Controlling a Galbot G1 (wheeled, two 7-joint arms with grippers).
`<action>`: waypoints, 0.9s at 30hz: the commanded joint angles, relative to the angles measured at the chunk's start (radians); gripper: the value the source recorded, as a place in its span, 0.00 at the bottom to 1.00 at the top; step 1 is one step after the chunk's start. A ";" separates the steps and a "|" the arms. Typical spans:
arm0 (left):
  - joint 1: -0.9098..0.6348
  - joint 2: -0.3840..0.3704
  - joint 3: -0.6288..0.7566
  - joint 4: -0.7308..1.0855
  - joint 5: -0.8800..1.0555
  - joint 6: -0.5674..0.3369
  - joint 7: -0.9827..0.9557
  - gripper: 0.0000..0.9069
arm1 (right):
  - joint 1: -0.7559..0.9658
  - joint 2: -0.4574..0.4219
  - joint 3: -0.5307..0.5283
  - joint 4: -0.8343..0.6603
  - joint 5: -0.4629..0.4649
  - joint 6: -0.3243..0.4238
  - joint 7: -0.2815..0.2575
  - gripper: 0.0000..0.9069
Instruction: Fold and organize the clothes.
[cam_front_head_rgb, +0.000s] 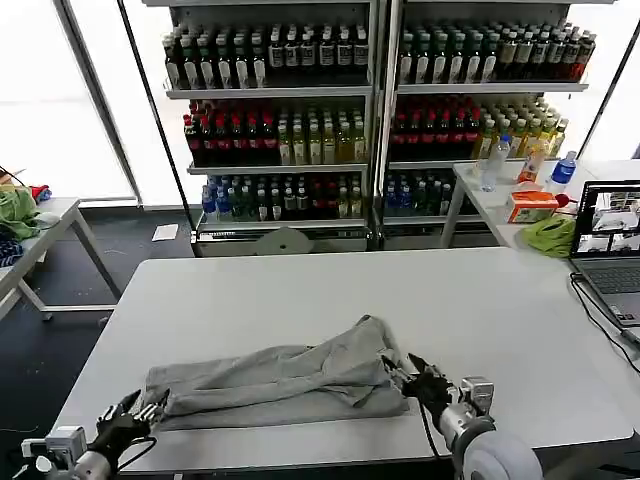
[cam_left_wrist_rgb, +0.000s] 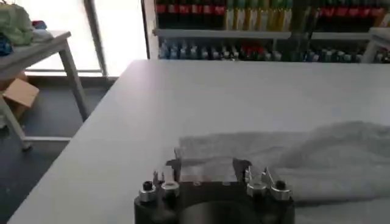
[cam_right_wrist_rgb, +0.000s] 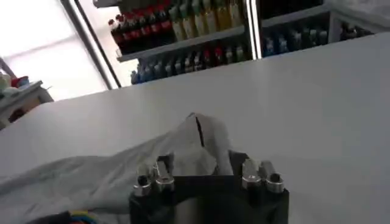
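Our left gripper, at seven o'clock, and right gripper, at five, each pinch an end of the grey shirt lying bunched lengthwise along the white table's near edge.

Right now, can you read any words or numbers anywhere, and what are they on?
None can be read.
Bottle labels on the shelves: too small.
Orange box on the side table: blurred.
Laptop screen: too small.
Shirt print: colours, no letters legible.
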 joint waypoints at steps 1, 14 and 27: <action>-0.023 0.001 -0.089 -0.038 -0.045 -0.010 -0.010 1.00 | -0.006 -0.046 0.131 0.064 -0.057 0.123 -0.077 1.00; -0.048 -0.107 -0.015 0.087 -0.048 -0.115 0.002 1.00 | -0.197 -0.057 0.280 0.061 -0.200 0.528 -0.214 1.00; -0.057 -0.180 0.062 0.149 -0.006 -0.128 0.031 0.92 | -0.208 -0.047 0.298 0.048 -0.204 0.503 -0.201 1.00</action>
